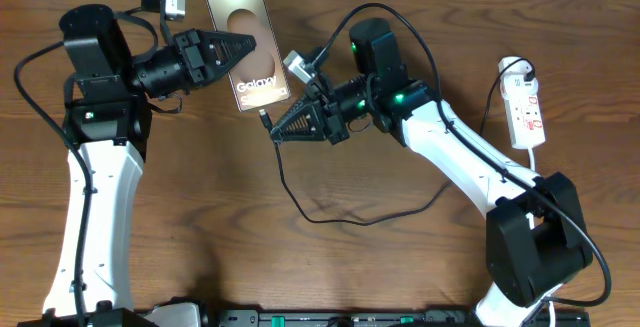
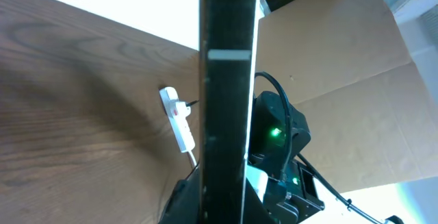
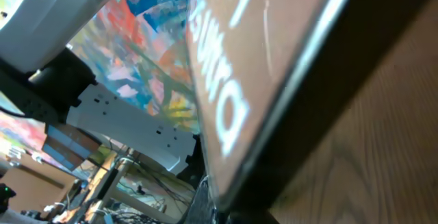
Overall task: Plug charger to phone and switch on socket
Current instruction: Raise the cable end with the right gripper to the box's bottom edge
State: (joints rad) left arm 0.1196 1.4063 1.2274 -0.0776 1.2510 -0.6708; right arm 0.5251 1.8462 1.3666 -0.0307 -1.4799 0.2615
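The phone [image 1: 262, 17], bronze-grey with "Galaxy" on its face, is lifted off the table at the back centre, and my left gripper [image 1: 240, 45] is shut on its left side. In the left wrist view the phone [image 2: 229, 80] shows edge-on as a dark upright band. My right gripper [image 1: 274, 133] is shut on the charger [image 1: 265, 119] just behind its black plug tip, which sits at the phone's lower edge. The charger's thin black cable loops down and right over the table. The right wrist view is partly filled by the phone [image 3: 233, 80]; the plug tip is hidden there. The socket [image 1: 525, 107] lies far right.
The socket's white cord [image 1: 528, 159] runs down toward the right arm's base [image 1: 530, 237]. In the left wrist view the socket [image 2: 179, 118] lies on the wood, beyond it the right arm [image 2: 277, 138] with a green light and brown cardboard [image 2: 342, 66].
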